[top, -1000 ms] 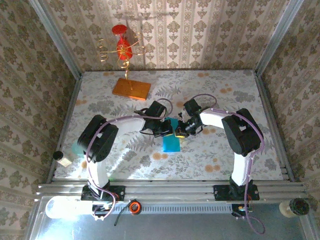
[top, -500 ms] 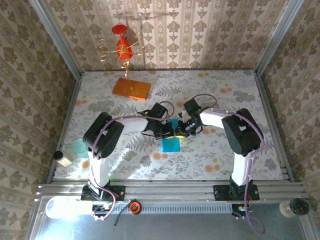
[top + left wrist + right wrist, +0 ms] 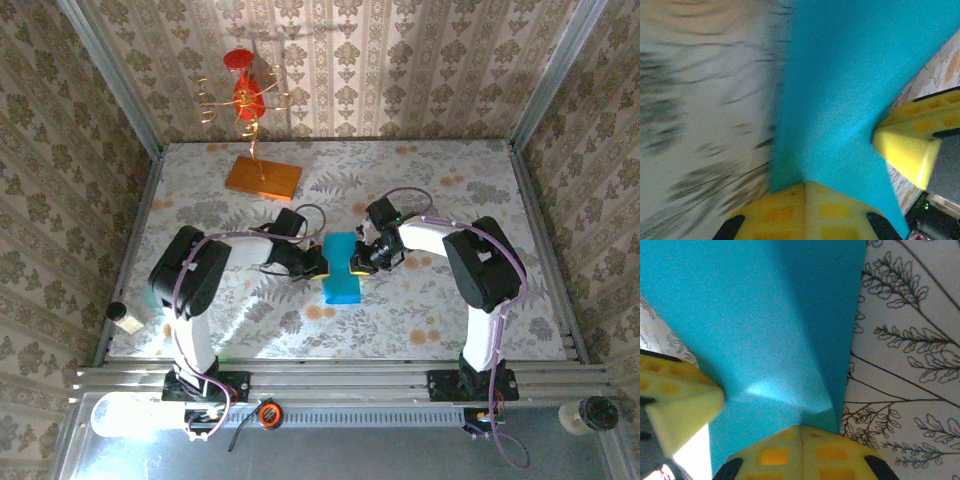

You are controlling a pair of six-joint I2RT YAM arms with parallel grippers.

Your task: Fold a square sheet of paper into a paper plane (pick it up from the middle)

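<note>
Tabletop [image 3: 450, 300]: pale cloth printed with grey ferns and orange flowers, with bright sunlit patches near the left arm.
Room: damask wallpaper on three sides; Metal rail [image 3: 340, 378] across the near edge, carrying both arm bases.
Square sheet of paper [image 3: 341, 275]: cyan-blue, at mid-tabletop between both end effectors; reads as a narrow upright rectangle from above, creased and raised in the wrist views.
Left end effector [image 3: 318, 266]: yellow pads pressed together, pinching the sheet's left edge.
Right end effector [image 3: 357, 262]: yellow pads pressed together, pinching the sheet's right edge, facing the left one.
Orange slab [image 3: 263, 177]: far left of the tabletop, well apart from the sheet.
Wire ornament [image 3: 244, 95]: red and gold, rising from the slab against the rear wall.
Obstruction: arms close on both flanks of the sheet.
</note>
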